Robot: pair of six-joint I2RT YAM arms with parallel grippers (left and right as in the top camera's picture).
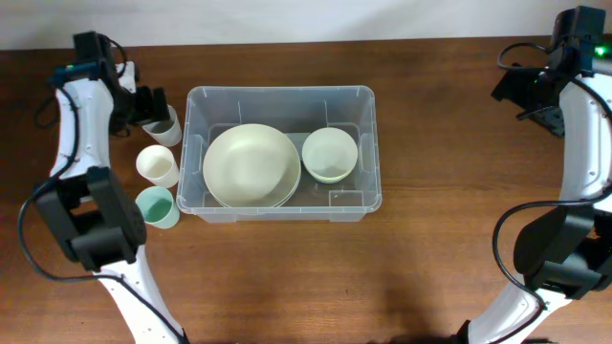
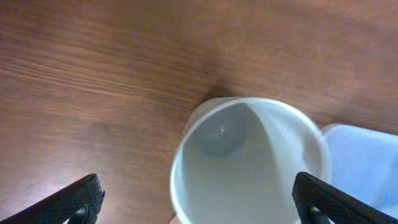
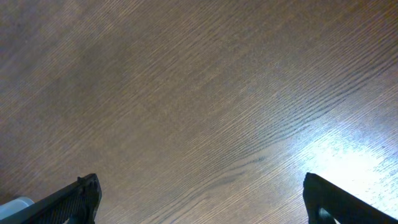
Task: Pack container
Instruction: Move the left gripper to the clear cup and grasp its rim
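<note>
The clear rectangular container (image 1: pixel 281 150) stands mid-table and holds a large cream plate stack (image 1: pixel 251 165) and a small cream bowl (image 1: pixel 330 153). Three cups stand left of it: a white cup (image 1: pixel 164 128) at the back, a cream cup (image 1: pixel 158 164), and a mint-green cup (image 1: pixel 156 206). My left gripper (image 1: pixel 151 105) is open and hovers over the white cup (image 2: pixel 249 162), which sits between its fingertips in the left wrist view, untouched. My right gripper (image 1: pixel 521 88) is open and empty at the far right, above bare wood (image 3: pixel 199 106).
The container's corner (image 2: pixel 367 162) shows right of the white cup in the left wrist view. Black cables run along both arms, which reach in from the table's front edge. Brown wood table (image 1: pixel 449 248) extends in front and to the right.
</note>
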